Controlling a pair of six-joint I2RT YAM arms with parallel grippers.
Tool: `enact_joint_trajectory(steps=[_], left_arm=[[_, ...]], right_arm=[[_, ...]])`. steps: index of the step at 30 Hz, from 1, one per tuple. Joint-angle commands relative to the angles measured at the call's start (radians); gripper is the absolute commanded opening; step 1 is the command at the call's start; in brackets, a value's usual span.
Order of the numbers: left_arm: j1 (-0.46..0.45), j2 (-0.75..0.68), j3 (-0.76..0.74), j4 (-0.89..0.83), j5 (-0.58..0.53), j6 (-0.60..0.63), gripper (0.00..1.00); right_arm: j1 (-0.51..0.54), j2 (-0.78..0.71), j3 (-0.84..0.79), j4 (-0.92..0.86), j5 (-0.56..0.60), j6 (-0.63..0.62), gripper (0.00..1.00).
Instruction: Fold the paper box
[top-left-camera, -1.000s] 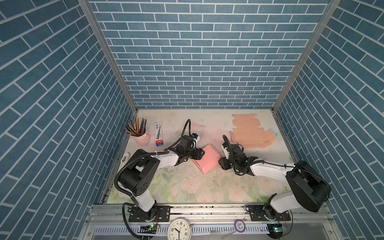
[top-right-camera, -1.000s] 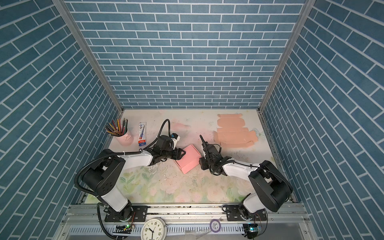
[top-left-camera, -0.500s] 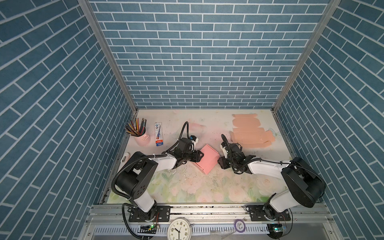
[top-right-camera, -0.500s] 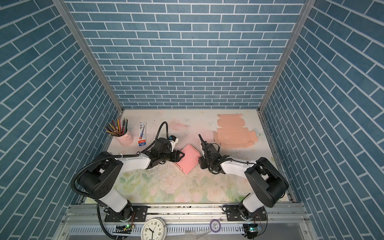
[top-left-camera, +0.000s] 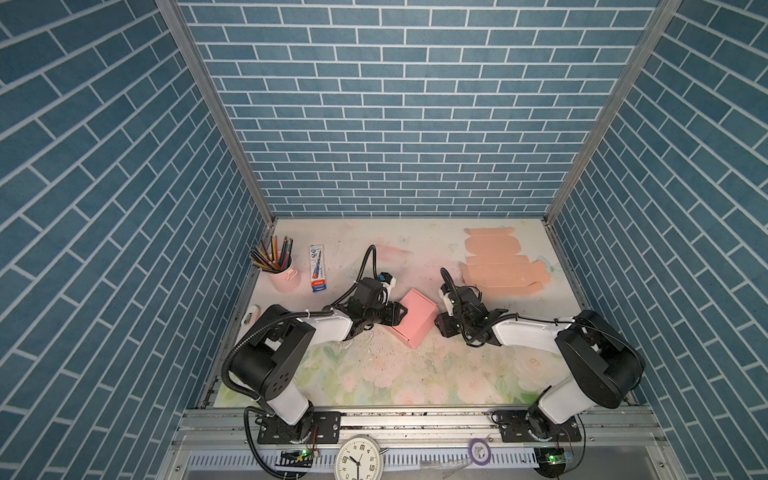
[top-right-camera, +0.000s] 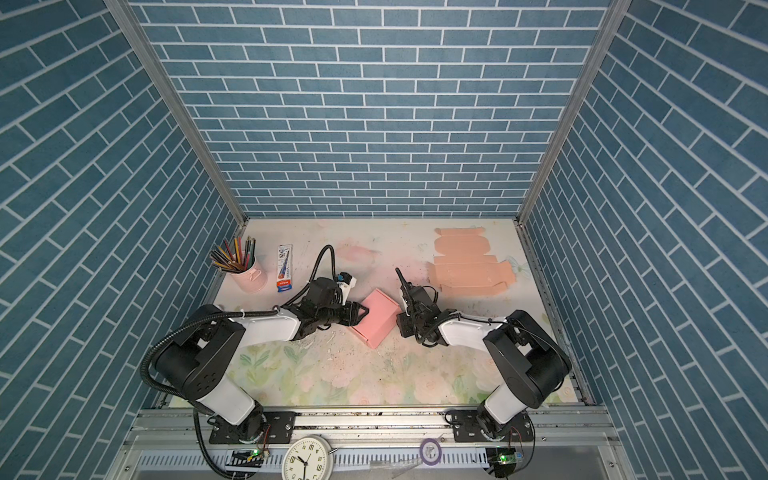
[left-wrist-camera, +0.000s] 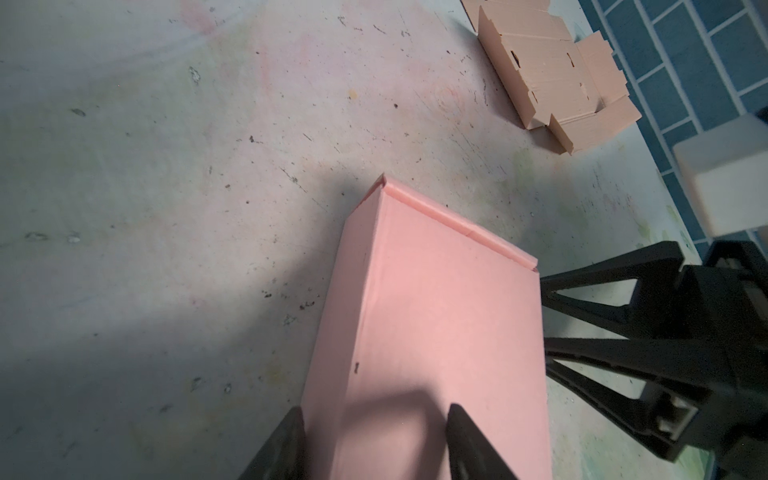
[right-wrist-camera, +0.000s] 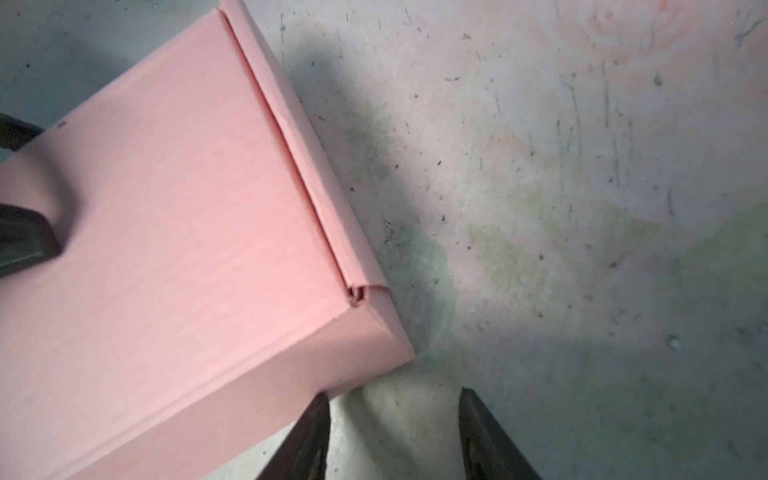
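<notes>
Claws have edged inward on the pink box (top-left-camera: 415, 318), which sits closed between them. The left claw (left-wrist-camera: 378, 444) has narrowed a little, its fingers apart over the box's end. The right claw (right-wrist-camera: 395, 415) stands apart and empty at a box corner. Folding looks nearly finished. Flat cardboard sheets (top-left-camera: 494, 266) lie beyond the box and a pencil cup (top-left-camera: 282, 274) stands well apart from it; neither seems in the way.
</notes>
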Motion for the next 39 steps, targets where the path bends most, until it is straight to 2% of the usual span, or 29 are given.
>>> enact_joint_trajectory(steps=[1,23,32,39], left_arm=[[-0.012,-0.031,-0.025,0.013,0.02,-0.015,0.54],[-0.002,-0.123,-0.114,0.014,0.016,-0.038,0.55],[-0.019,-0.159,-0.132,-0.013,0.026,-0.036,0.55],[-0.037,-0.176,-0.153,-0.017,0.024,-0.045,0.54]], right_arm=[[-0.001,0.01,0.018,0.014,0.003,-0.004,0.51],[-0.016,-0.219,-0.132,-0.075,0.01,0.022,0.51],[0.03,-0.301,-0.165,-0.106,-0.013,0.046,0.27],[0.076,-0.292,-0.175,-0.076,-0.025,0.076,0.21]])
